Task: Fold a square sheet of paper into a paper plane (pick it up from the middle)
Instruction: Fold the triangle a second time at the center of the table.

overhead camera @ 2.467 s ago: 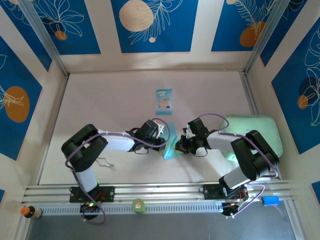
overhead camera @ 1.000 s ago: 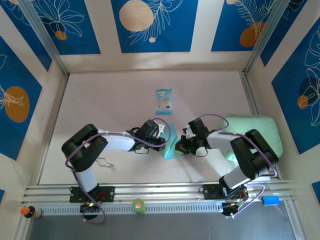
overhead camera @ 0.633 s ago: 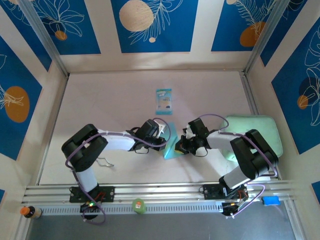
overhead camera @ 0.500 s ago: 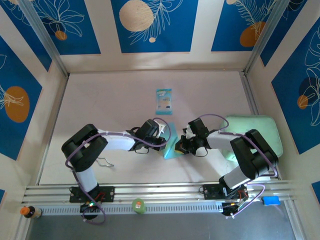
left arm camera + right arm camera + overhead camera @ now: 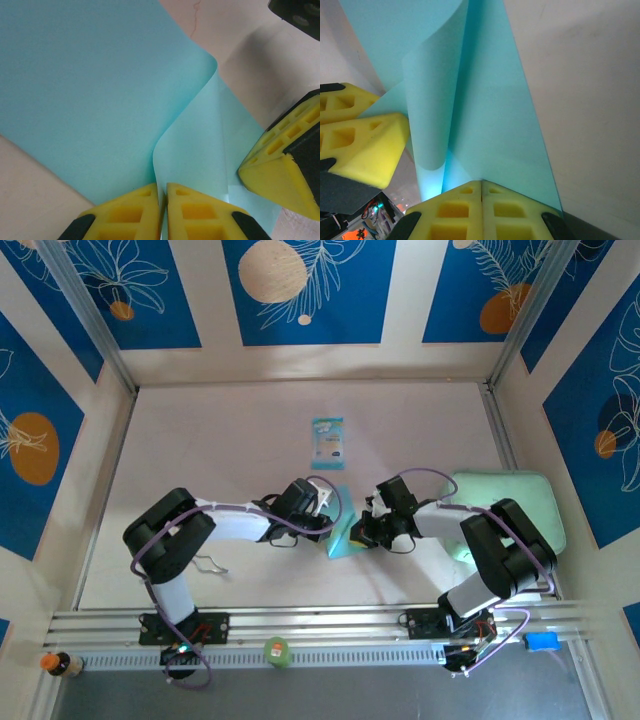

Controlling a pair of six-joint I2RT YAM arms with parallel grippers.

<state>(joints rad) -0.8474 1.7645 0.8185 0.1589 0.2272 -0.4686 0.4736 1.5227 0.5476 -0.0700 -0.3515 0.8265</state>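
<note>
2 black-and-white arms (image 5: 235, 522) (image 5: 445, 520), purple cables (image 5: 428, 471), yellow cut-out pincer fingers (image 5: 200, 212)
</note>
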